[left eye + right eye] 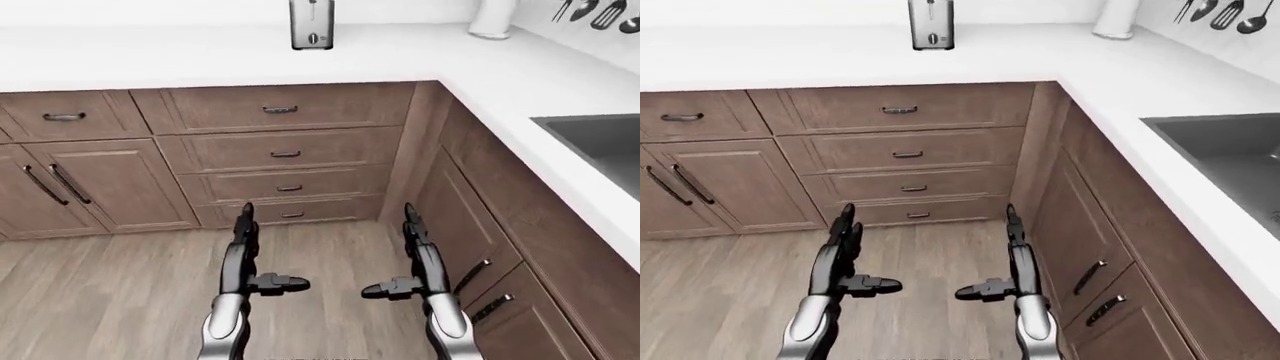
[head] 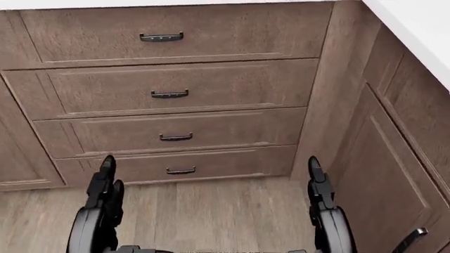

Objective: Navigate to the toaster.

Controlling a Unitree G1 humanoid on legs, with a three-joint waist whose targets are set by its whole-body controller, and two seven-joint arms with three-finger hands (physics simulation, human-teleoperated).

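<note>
Toaster (image 1: 311, 24): a small metallic appliance standing upright on the white table (image 1: 150, 60), at the top centre of the left-eye view, its upper part cut off by the frame edge. It sits well apart from the robot, above the stack of four drawers (image 1: 285, 154) set into the corner of the L-shaped cabinetry.

Stage of task: the approach appears to be in its closing part, since the robot faces the toaster nearly square on with only a strip of wooden floor (image 1: 120, 285) between it and the cabinets. The next move probably calls for a short advance straight ahead, keeping clear of the cabinet run on the right, whose top carries the sink (image 1: 600, 142).

Left robot hand (image 1: 262, 264) and right robot hand (image 1: 400, 259): both held low over the floor, fingers extended and spread, thumbs pointing inward toward each other. Each is released, grasping nothing and touching nothing.

Surroundings: a white cylindrical object (image 1: 492, 19), possibly a paper-towel roll, stands near the corner, and utensils (image 1: 595, 11) hang at the upper right.
</note>
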